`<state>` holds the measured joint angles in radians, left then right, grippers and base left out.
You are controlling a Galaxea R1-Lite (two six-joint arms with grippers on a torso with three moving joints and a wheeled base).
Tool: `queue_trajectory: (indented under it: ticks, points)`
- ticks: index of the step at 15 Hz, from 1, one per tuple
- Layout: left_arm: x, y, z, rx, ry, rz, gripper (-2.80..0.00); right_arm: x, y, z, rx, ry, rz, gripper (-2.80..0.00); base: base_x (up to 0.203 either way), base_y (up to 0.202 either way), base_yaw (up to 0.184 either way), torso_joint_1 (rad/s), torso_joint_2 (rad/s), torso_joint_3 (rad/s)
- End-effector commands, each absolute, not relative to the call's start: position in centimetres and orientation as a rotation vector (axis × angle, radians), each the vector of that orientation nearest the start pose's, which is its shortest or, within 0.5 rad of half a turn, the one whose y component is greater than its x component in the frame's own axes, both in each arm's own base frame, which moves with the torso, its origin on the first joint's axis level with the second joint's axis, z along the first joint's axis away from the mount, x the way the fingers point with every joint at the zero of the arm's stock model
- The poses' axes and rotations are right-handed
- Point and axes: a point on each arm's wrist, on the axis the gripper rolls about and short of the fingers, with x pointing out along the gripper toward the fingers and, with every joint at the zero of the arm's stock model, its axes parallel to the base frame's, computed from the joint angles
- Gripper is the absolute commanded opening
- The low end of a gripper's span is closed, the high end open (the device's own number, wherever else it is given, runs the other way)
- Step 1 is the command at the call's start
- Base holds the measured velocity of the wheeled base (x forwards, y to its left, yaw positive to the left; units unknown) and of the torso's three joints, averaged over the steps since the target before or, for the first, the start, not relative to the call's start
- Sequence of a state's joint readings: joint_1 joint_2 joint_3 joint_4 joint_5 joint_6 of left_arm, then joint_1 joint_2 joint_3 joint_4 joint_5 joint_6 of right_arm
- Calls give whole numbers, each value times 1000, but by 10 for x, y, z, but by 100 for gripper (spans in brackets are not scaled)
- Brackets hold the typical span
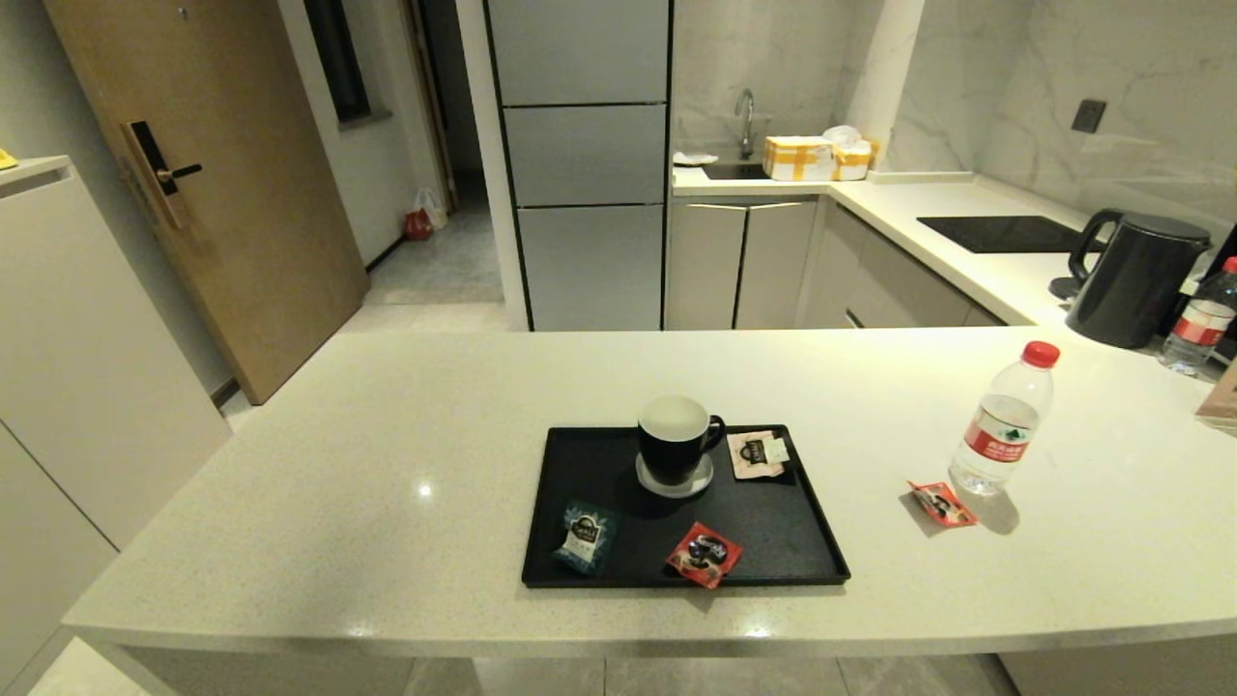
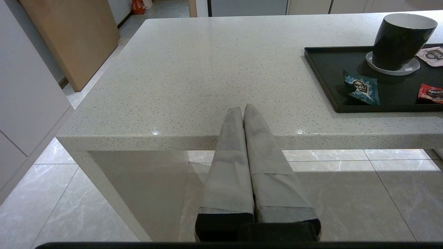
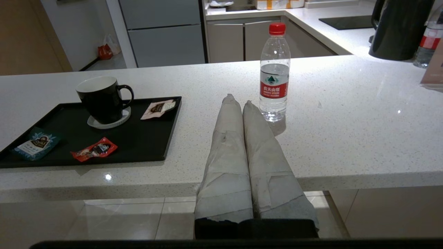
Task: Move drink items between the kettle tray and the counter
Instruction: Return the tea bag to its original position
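The right gripper, jaws closed on nothing, is hanging off the worktop's near edge facing the upright water bottle beyond the tray's right edge, nearer it than the left gripper, likewise closed and empty, is sitting

Cream speckled counter showing; matte black tray carrying teal sachet, red sachet; clear bottle wearing red cap, red label.
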<state>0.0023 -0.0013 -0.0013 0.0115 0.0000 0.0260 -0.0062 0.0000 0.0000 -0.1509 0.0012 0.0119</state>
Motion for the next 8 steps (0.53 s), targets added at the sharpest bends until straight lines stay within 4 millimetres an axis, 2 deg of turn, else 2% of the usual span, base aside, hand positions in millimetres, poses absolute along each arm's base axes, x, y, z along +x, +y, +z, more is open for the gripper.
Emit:
queue_trajectory:
  ticks: [1,8]
  points:
    - [-23,0,75,26,11,2,-280,-20,0,80,7,-112,-3,-280,0,0,0,0,0,0]
    - [-23,0,75,26,11,3,-280,-20,0,77,4,-69,-8,-280,0,0,0,0,0,0]
